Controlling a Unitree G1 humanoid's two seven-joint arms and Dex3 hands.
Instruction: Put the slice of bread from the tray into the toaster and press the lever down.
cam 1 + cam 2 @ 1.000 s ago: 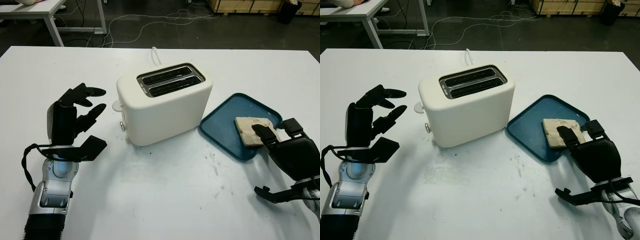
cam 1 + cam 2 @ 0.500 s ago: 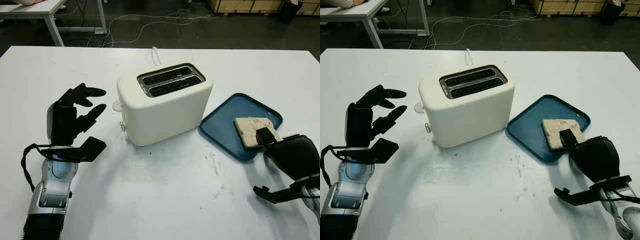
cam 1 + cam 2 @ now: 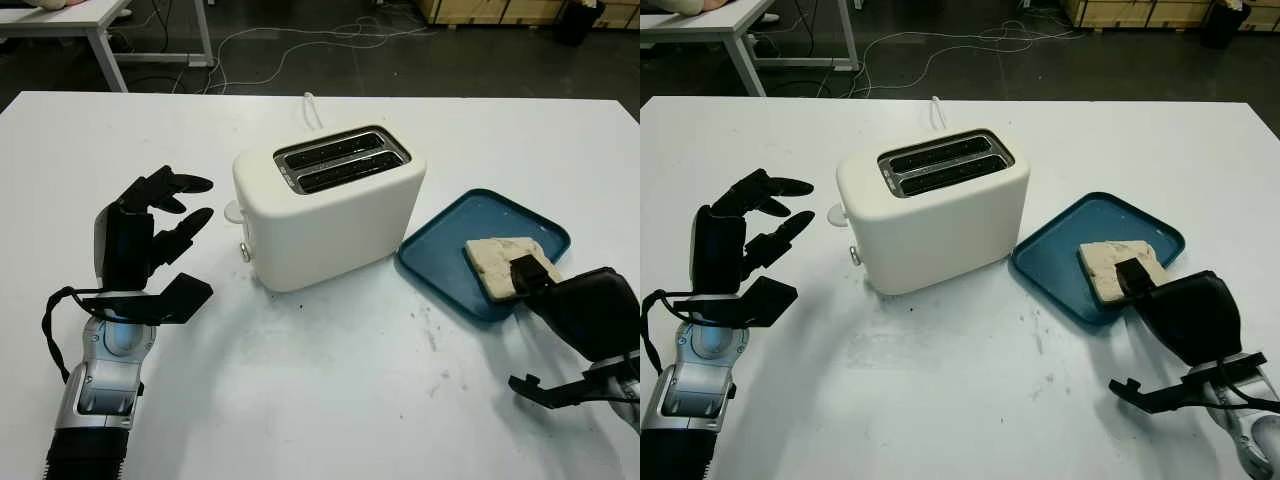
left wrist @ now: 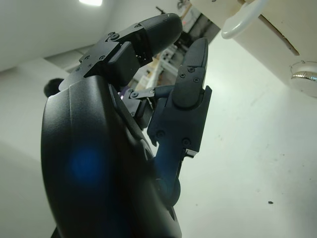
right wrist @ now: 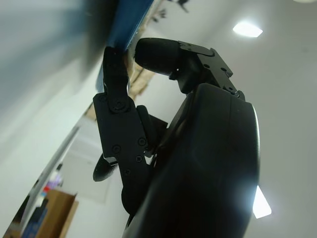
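Left hand (image 3: 150,235) open, raised; right hand (image 3: 580,305) possibly grasping.

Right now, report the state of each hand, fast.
Left hand: open, holding nothing, beside the cream two-slot toaster.
Right hand: fingers on the pale bread slice in the blue tray; grasp cannot be told.

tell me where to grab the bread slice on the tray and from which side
Grip the bread slice across its two flat faces at the near-right edge, coming from the robot's right, where the right hand already sits with a fingertip on it. It lies on the blue tray, with that edge jutting out over the low rim, so a finger can get under it in a level approach. The left hand is open beside the toaster.
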